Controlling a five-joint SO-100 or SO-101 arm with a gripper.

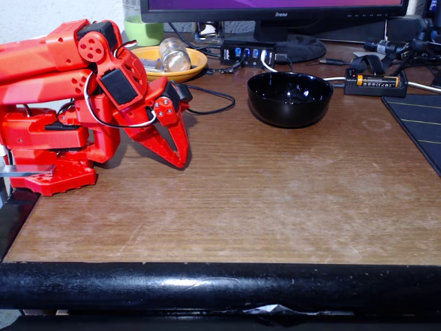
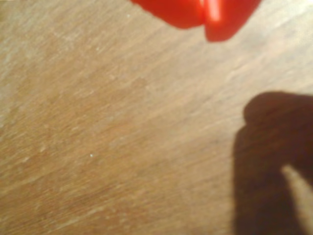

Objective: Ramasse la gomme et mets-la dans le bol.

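Brown wood-grain table (image 1: pixel 275 186), matt, worn, with pale scuffs; grain blurred in wrist view (image 2: pixel 122 122). Glossy black bowl (image 1: pixel 290 98), smooth, mirror-like highlights. Red plastic arm (image 1: pixel 62 103), smooth, slight sheen. Black front edge bar (image 1: pixel 220 286), semi-gloss, scratched. Shiny orange-yellow dish (image 1: pixel 196 65).

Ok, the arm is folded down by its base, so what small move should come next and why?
Probably lift and swing out over the table. The gripper rests tip-down near the base with its fingers together, holding nothing, and the black bowl sits empty. I cannot see an eraser, so the arm should look for it first.
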